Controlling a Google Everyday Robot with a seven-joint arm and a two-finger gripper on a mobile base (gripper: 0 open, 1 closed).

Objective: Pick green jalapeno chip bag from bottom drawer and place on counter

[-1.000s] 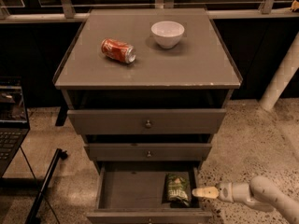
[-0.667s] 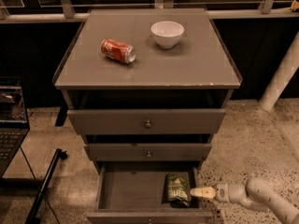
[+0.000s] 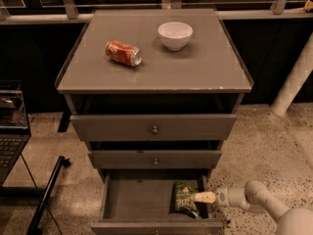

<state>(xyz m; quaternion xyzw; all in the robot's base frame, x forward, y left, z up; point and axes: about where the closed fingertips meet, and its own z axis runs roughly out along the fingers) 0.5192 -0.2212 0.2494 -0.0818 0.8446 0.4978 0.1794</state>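
Observation:
The green jalapeno chip bag (image 3: pixel 183 199) lies in the right part of the open bottom drawer (image 3: pixel 137 202), against its right wall. My gripper (image 3: pixel 199 197) comes in from the right over the drawer's wall, its pale tip touching the bag's right side. The counter (image 3: pixel 195 67) is the grey top of the cabinet, well above the gripper.
On the counter lie a red soda can (image 3: pixel 123 53) on its side and a white bowl (image 3: pixel 175 35). The two upper drawers (image 3: pixel 154 129) stand slightly out. A laptop (image 3: pixel 11 131) sits at the left, a white post (image 3: pixel 293 82) at the right, a dark pole (image 3: pixel 46 195) on the floor.
My gripper has slid left along the drawer's right side, closer onto the chip bag. The bag, can and bowl have not moved.

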